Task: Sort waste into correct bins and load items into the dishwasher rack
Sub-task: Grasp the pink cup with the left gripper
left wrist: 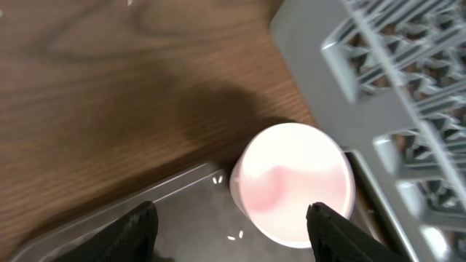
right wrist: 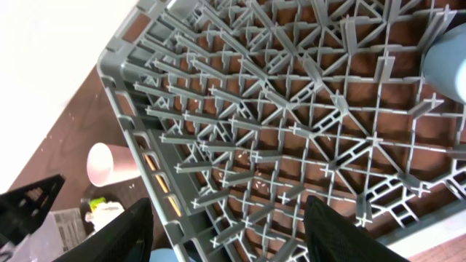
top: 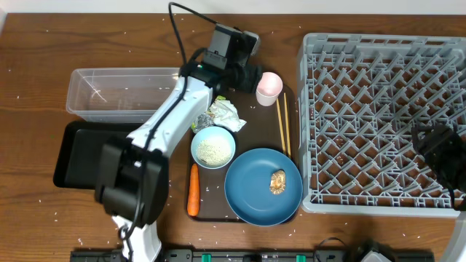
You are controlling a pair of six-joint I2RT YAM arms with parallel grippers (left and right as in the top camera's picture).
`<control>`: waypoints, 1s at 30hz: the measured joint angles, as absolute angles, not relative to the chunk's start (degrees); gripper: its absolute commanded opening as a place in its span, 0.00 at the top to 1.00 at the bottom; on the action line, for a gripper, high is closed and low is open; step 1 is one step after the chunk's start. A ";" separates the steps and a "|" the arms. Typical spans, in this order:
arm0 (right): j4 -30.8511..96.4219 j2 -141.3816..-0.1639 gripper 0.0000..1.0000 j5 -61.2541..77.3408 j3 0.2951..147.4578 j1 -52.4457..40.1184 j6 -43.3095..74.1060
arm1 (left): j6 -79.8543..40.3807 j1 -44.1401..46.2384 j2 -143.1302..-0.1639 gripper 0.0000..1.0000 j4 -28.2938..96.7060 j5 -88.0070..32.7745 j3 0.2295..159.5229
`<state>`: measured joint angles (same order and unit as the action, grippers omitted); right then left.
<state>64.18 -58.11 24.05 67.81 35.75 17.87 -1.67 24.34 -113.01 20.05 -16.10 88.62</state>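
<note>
My left gripper (top: 251, 76) (left wrist: 231, 212) is open just above the small pink cup (top: 269, 86) (left wrist: 295, 180), which stands upright at the brown tray's far corner; the right finger is by its rim, with no grip. My right gripper (top: 424, 143) (right wrist: 229, 207) is open and empty over the grey dishwasher rack (top: 378, 196) (right wrist: 218, 94). A light-blue cup (right wrist: 448, 62) shows inside the rack. The chopsticks (top: 283, 125), crumpled wrapper (top: 224, 114), rice-filled bowl (top: 213, 148), blue plate (top: 251, 193) with a brown lump (top: 277, 182), and carrot (top: 193, 191) lie on the tray.
The clear tub (top: 120, 93) and the black tray (top: 73, 156) sit to the left, partly under my left arm. The brown serving tray (top: 211, 212) lies between them and the rack. Rice grains are scattered on the wooden table (top: 87, 36). A yellow-green scrap (right wrist: 95, 212) shows by the wrapper.
</note>
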 measured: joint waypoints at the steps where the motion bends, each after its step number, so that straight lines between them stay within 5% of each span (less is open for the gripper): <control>1: 64.51 -58.13 0.40 24.03 67.81 35.75 17.63 | -1.93 24.36 -113.78 0.34 19.73 -16.08 88.62; 8: 65.45 -58.48 0.39 24.05 67.81 35.75 16.73 | -4.14 25.10 -119.70 0.37 17.76 -15.84 88.62; 12: 65.49 -58.50 0.39 24.03 67.81 35.75 16.27 | -5.34 25.65 -120.66 0.55 17.91 -15.66 88.62; 14: 65.65 -58.50 0.38 24.03 67.79 35.75 16.19 | -5.50 25.80 -120.66 0.56 18.13 -15.66 88.62; 20: 65.89 -58.50 0.38 24.03 67.79 35.75 16.03 | -6.15 25.82 -120.66 0.93 19.16 -15.42 88.62; 30: 66.76 -58.50 0.37 23.94 67.79 35.75 14.52 | -6.02 25.52 -119.44 0.94 25.69 -15.94 88.64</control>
<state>66.76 -58.50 23.94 67.79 35.75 14.52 -6.02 25.52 -119.44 25.69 -15.94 88.64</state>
